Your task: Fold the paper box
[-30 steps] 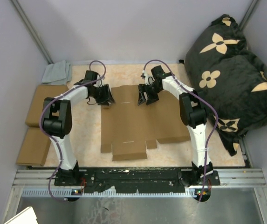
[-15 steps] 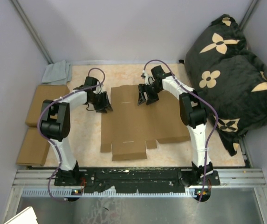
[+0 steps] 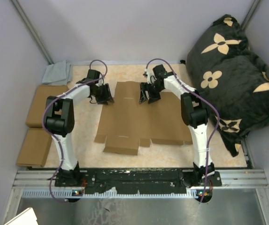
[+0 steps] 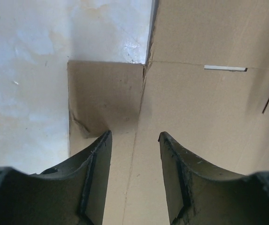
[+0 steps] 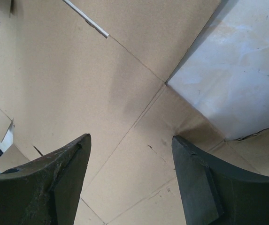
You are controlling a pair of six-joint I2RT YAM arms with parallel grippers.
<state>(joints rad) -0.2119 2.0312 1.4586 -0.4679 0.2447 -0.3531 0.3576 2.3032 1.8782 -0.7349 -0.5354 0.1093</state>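
The paper box [image 3: 134, 119] is a flat brown die-cut cardboard sheet with flaps and creases, lying on the beige table. My left gripper [image 3: 104, 98] is open at the sheet's far left corner, its jaws astride a crease beside a small side flap [image 4: 103, 96]. My right gripper [image 3: 149, 97] is open over the sheet's far right part, jaws wide above creased cardboard [image 5: 125, 140]. Neither gripper holds anything.
Two closed brown boxes [image 3: 36, 126] lie in a row along the left edge, with a grey cloth [image 3: 57, 72] behind them. A black flowered cushion [image 3: 240, 70] fills the right side. Purple walls stand close around the table.
The sheet has slid and turned, its near edge now further left and up. My left gripper has moved only slightly. The right gripper has hardly moved.
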